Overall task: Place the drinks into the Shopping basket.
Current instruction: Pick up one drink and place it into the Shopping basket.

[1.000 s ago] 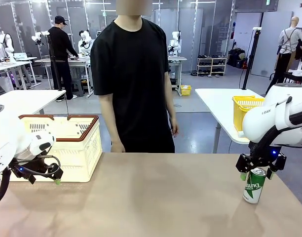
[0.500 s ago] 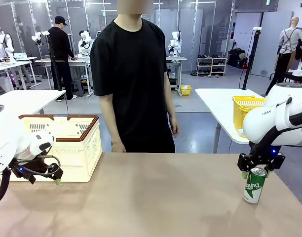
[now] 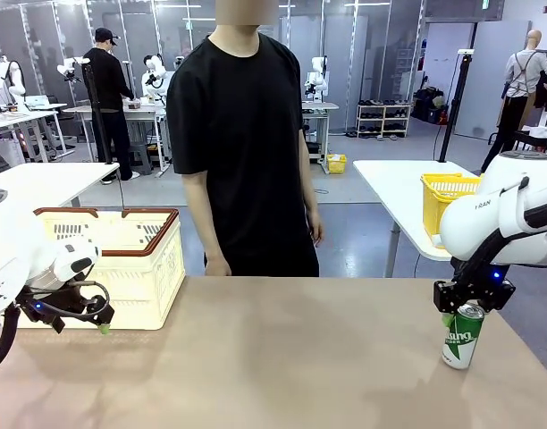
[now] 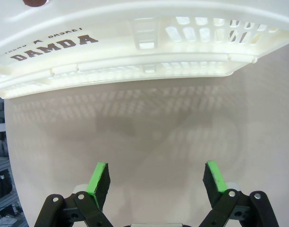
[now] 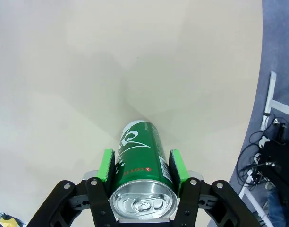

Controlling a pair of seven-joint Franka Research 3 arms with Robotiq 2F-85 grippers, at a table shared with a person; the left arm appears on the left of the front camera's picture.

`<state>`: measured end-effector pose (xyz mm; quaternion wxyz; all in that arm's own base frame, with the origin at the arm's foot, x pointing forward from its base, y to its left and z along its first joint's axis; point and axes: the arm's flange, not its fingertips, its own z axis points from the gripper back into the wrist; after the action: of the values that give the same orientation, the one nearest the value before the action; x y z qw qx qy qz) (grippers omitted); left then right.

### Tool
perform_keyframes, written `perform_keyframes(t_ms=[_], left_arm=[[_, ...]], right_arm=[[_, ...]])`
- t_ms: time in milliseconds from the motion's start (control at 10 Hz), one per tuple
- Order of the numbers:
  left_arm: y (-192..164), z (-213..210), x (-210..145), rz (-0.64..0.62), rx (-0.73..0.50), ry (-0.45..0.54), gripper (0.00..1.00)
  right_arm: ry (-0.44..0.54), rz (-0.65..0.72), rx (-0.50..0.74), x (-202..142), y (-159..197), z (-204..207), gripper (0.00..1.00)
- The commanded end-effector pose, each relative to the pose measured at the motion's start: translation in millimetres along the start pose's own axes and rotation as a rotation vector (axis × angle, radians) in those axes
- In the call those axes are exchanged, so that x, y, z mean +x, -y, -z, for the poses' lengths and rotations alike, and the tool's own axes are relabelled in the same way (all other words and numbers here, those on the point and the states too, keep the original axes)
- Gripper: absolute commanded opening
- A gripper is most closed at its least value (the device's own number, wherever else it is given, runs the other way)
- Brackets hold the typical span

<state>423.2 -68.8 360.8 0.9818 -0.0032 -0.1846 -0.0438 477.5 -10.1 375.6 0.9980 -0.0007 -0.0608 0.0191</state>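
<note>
Can point(image 3: 460, 340) upright, pinched near its top by your right gripper point(image 3: 468, 313); basket point(image 3: 157, 268) lies at 9 o'clock, beside your wide-open left gripper point(image 3: 81, 326).

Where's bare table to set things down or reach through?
The middle of the table is bare, from the Shopping basket and open left hand across to the green can. Tight at the right edge, where the right hand grips it.
</note>
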Motion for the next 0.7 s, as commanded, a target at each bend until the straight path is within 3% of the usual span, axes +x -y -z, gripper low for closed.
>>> perform_keyframes(t_ms=[0,100,200,300,600], left_arm=[[0,0,0,-0.014,0.000,-0.002,1.00],[0,0,0,-0.014,0.000,-0.002,1.00],[0,0,0,-0.014,0.000,-0.002,1.00],[0,0,0,-0.014,0.000,-0.002,1.00],[0,0,0,-0.014,0.000,-0.002,1.00]], right_arm=[[-0.002,0.015,-0.009,-6,-2,-2,0.23],[0.000,0.015,-0.009,-7,-3,-3,0.00],[0.000,0.019,-0.007,-8,-5,-4,0.04],[0.011,0.036,0.021,-9,-12,-14,0.00],[0.037,0.070,-0.017,-18,-27,-60,0.00]])
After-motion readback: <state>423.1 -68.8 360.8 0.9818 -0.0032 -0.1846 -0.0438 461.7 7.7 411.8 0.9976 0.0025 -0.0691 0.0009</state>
